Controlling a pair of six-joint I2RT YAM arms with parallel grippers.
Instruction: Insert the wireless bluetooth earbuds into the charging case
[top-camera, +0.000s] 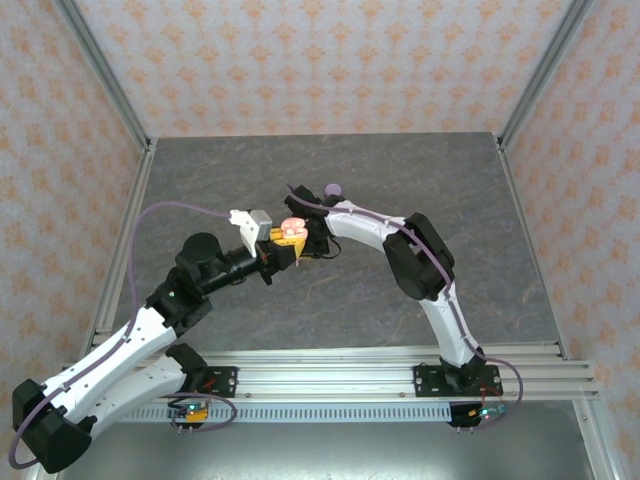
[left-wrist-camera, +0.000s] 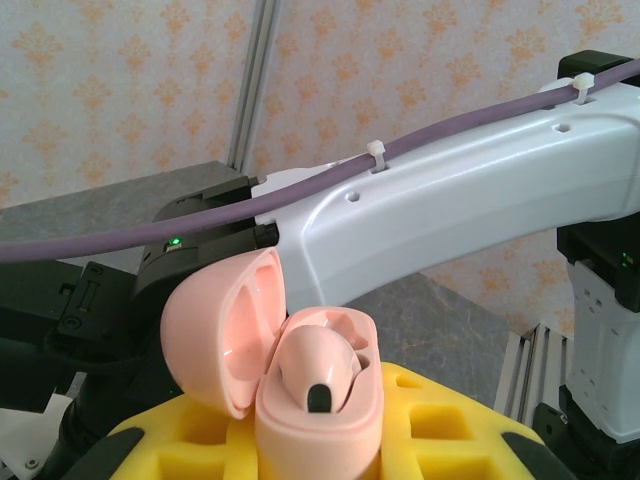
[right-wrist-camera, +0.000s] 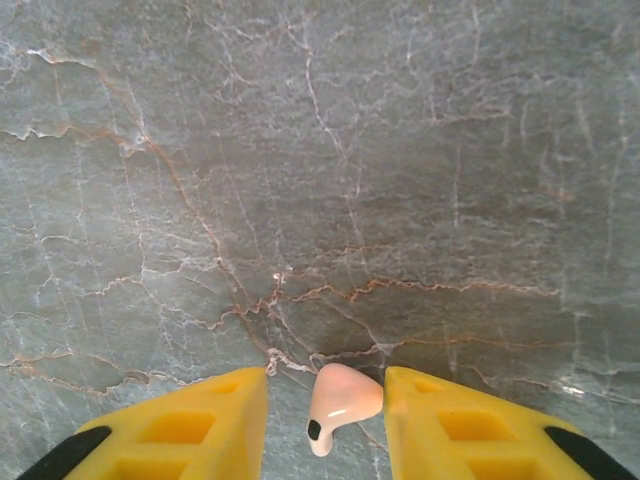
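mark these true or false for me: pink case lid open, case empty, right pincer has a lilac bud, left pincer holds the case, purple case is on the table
1. The pink case has its lid open. True.
2. The pink case is empty. False: one seated earbud, pale pink, lies in it.
3. The right pincer has a lilac earbud between its fingers. False: the held earbud is pale pink.
4. The left pincer holds the pink case. True.
5. A purple case sits on the table beyond the pincers. True.

tbl (top-camera: 330, 170): grey marbled, veined | walls (top-camera: 320, 60): pale w/ orange floral print | alu frame posts (top-camera: 106, 70) at corners
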